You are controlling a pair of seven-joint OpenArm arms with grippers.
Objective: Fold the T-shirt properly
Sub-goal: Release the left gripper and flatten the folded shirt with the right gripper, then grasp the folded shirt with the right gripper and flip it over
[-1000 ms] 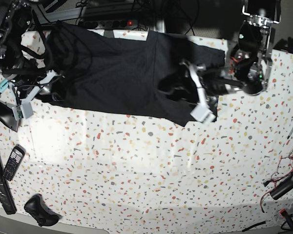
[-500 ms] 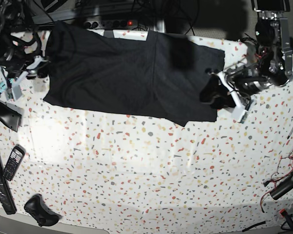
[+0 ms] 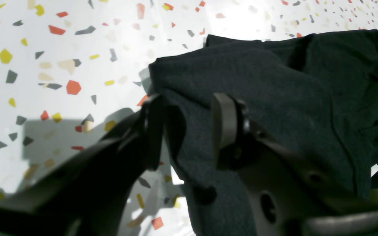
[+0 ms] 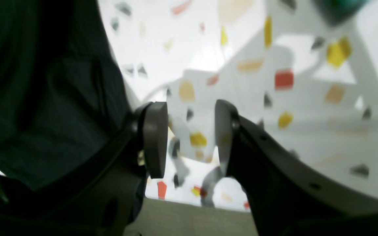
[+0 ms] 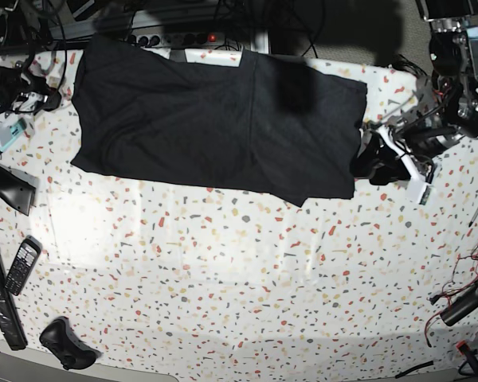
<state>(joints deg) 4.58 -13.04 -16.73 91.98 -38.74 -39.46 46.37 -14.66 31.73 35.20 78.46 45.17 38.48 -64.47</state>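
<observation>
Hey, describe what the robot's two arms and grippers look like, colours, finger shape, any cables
Both grippers have matte black fingers ending in flat, rounded oval pads: the left gripper and the right gripper look alike, with small round holes along the finger bodies. In the base view the left arm is black and silver metal with loose dark cables and a white block near its gripper.

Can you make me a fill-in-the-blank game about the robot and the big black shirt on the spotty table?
1. The T-shirt lying on the speckled table is the colour ____.
2. The fingers of the right gripper stand apart, so that gripper is ____.
3. Between the open fingers of the left gripper you can see an edge of the ____.
4. Near the table's left edge in the base view lies a small ____ with buttons.

Missing words: black; open; T-shirt; phone
</observation>
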